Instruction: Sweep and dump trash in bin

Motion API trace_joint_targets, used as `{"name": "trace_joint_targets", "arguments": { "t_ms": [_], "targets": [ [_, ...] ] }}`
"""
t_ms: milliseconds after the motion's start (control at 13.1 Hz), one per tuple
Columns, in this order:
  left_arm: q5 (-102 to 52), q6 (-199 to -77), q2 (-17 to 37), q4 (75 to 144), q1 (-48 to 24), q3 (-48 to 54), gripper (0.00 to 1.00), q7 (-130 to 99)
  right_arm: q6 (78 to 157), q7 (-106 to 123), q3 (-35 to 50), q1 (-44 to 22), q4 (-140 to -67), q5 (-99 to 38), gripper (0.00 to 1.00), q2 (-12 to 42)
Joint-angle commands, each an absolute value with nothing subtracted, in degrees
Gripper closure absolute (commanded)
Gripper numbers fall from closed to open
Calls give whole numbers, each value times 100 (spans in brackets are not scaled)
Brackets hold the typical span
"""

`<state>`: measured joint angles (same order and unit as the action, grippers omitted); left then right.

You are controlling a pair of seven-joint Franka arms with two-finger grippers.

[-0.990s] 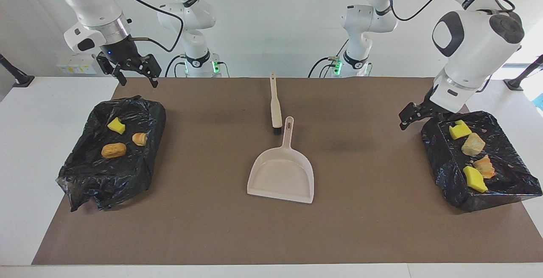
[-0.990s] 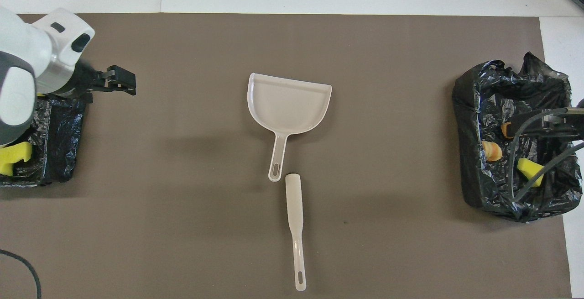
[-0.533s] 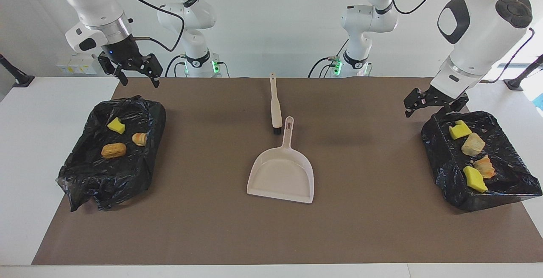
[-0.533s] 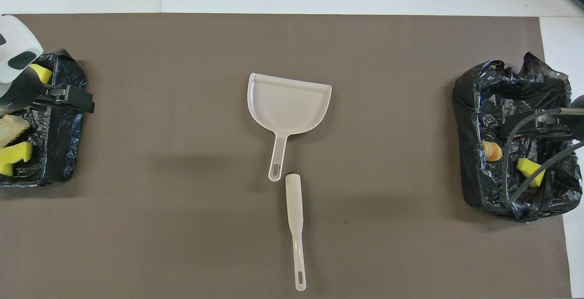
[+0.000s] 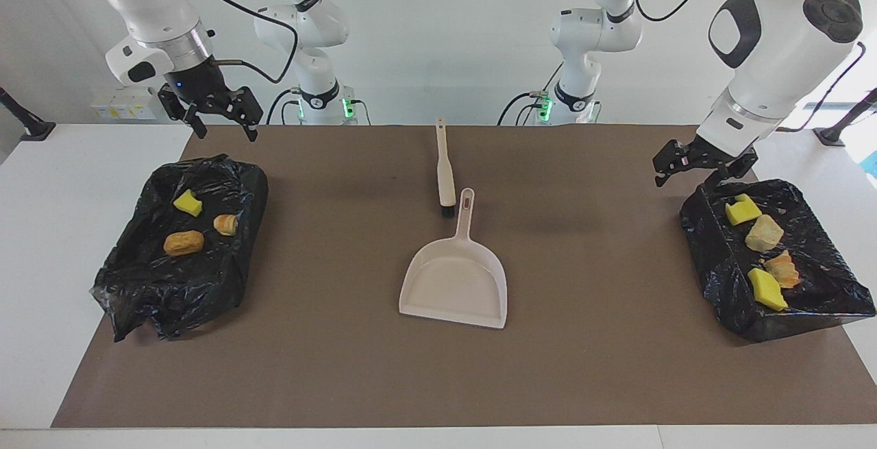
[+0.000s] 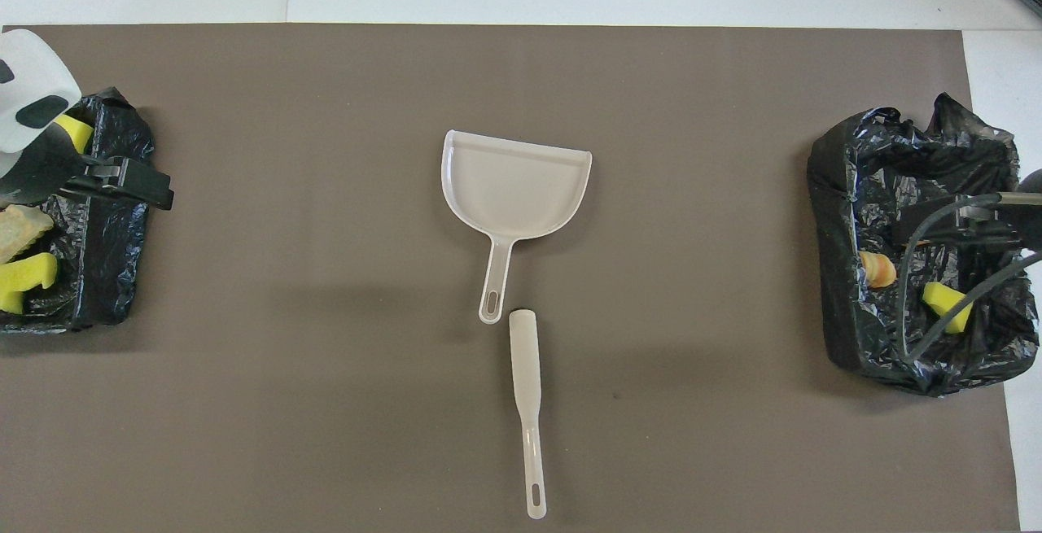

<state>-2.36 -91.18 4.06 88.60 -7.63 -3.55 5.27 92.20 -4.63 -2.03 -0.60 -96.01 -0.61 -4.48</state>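
Seven scraps, all in two black-lined bins; one dustpan and one brush lie mid-worktop.

We count three scraps (image 5: 199, 221) in the bin (image 5: 179, 247) at the right arm's end: one yellow, two tan-orange. We count four scraps (image 5: 761, 249) in the bin (image 5: 774, 260) at the left arm's end: two yellow, one pale tan, one orange. The beige dustpan (image 5: 455, 277) is bare inside; the beige brush (image 5: 445, 169) lies just beside its handle, nearer the robots, on the brown mat (image 5: 329, 367). The right tool (image 5: 220, 122) hangs over its bin's edge, spread wide, holding nothing. The left tool (image 5: 692, 166) hovers likewise over its bin's edge.
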Motion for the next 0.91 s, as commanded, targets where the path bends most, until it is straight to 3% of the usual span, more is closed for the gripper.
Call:
{"name": "trace_joint_targets", "arguments": {
  "t_ms": [0,457,838],
  "targets": [
    [-132,-8658,-331,9340,-650,-211,0,518,9149,-343,-202,-18,-9580,-149,0,-483],
    [34,-8789,-352,9422,-650,-228,0,632,9141,-343,-202,-18,-9571,-149,0,-483],
    [-9,-8648,8,8974,-642,-255,0,642,9141,-343,-202,-18,-9580,-141,0,-483]
  ]
}}
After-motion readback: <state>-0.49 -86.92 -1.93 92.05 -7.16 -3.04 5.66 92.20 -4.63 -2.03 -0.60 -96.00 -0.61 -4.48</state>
